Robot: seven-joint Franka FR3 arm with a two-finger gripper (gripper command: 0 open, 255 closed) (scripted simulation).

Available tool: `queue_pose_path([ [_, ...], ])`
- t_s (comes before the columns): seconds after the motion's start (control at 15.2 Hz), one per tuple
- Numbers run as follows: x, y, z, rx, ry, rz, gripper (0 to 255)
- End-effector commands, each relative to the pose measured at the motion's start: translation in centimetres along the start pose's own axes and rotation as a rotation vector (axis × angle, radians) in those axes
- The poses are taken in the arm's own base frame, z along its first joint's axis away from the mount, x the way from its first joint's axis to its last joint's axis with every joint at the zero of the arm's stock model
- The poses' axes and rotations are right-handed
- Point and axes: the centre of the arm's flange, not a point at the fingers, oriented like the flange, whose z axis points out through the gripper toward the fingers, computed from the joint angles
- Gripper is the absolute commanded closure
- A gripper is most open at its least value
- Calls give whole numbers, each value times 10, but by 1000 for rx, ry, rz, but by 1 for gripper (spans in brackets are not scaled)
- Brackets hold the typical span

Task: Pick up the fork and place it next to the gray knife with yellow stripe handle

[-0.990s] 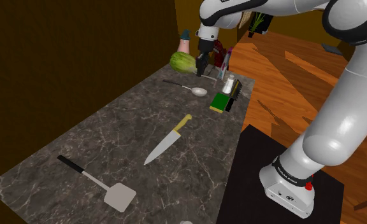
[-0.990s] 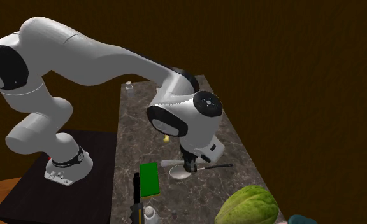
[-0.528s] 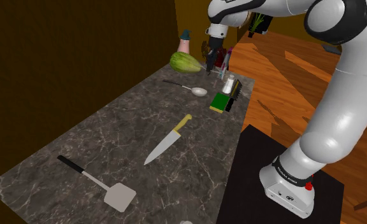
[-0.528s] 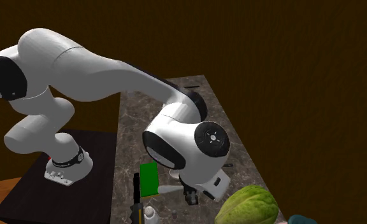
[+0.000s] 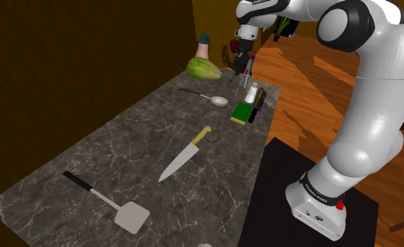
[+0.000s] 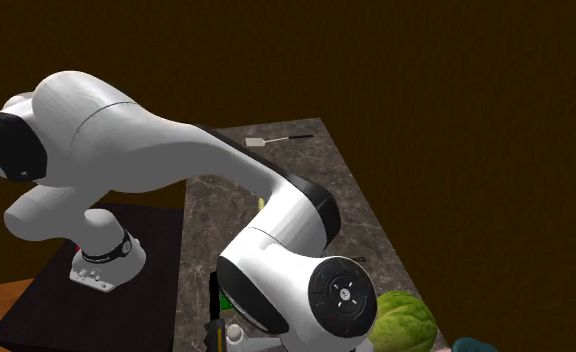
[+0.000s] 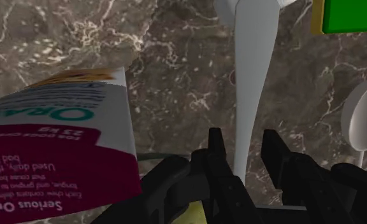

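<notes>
— Where's the fork (image 7: 249, 95)?
— Near the worktop's (image 5: 123, 154) far edge, beside the toothpaste box (image 7: 61, 146).
— The gripper (image 7: 246, 156)?
— Fingers spread, straddling the handle, not clasping it. The knife (image 5: 186, 152) lies mid-worktop.

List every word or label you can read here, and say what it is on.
"ORA", large green letters, partly cut off, on the white and maroon box.
"Serious Oral", cut off, same box.
"Used daily", same box.
Its other small lines are too blurred to read.
</notes>
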Motion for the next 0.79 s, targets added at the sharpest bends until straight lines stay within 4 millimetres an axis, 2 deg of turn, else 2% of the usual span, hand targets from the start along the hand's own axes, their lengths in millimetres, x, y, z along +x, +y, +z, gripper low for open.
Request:
queue_pose_path([
  [0.0,0,6,8,0,0,-1,255],
  [0.73,6,18,64,0,0,-1,255],
])
